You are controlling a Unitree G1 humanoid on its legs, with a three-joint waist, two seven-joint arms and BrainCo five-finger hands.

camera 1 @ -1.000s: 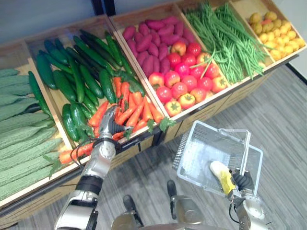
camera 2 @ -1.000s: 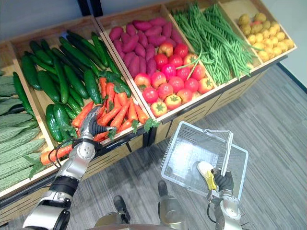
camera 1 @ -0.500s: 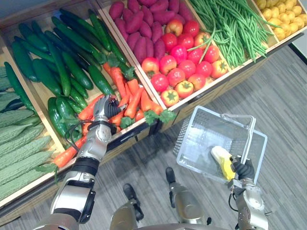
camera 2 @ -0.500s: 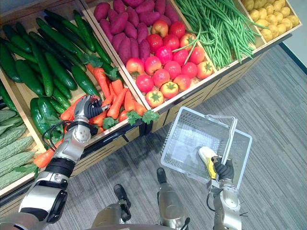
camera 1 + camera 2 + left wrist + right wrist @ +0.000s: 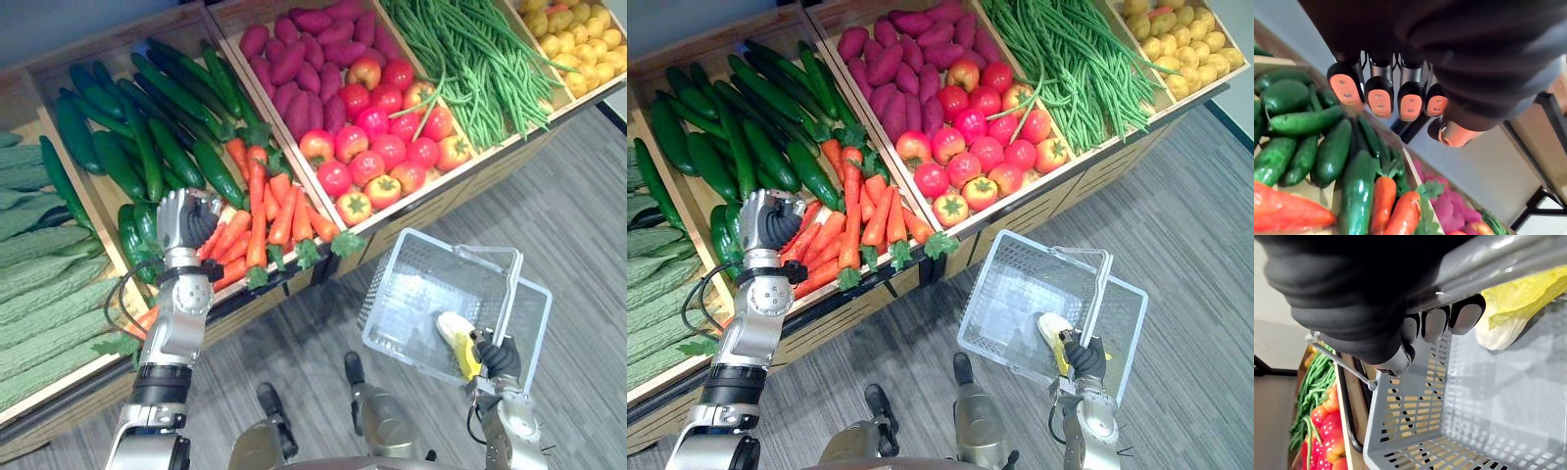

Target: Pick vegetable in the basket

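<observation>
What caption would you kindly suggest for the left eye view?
Left hand curled beside the carrots; right hand holding the grey basket.

No legible text, labels, brands, numbers or signs on basket [image 5: 411, 294] or wooden crates [image 5: 490, 184].

Grey mesh basket [image 5: 411, 294], tilted — pale cabbage [image 5: 453, 331] inside

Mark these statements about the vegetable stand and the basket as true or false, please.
1. The right hand grips the basket's handle. True.
2. The basket is empty. False: a pale yellow leafy vegetable lies in it.
3. The left hand holds a carrot. False: it holds nothing and is by the carrots.
4. The tomatoes share a crate with the purple sweet potatoes. True.
</observation>
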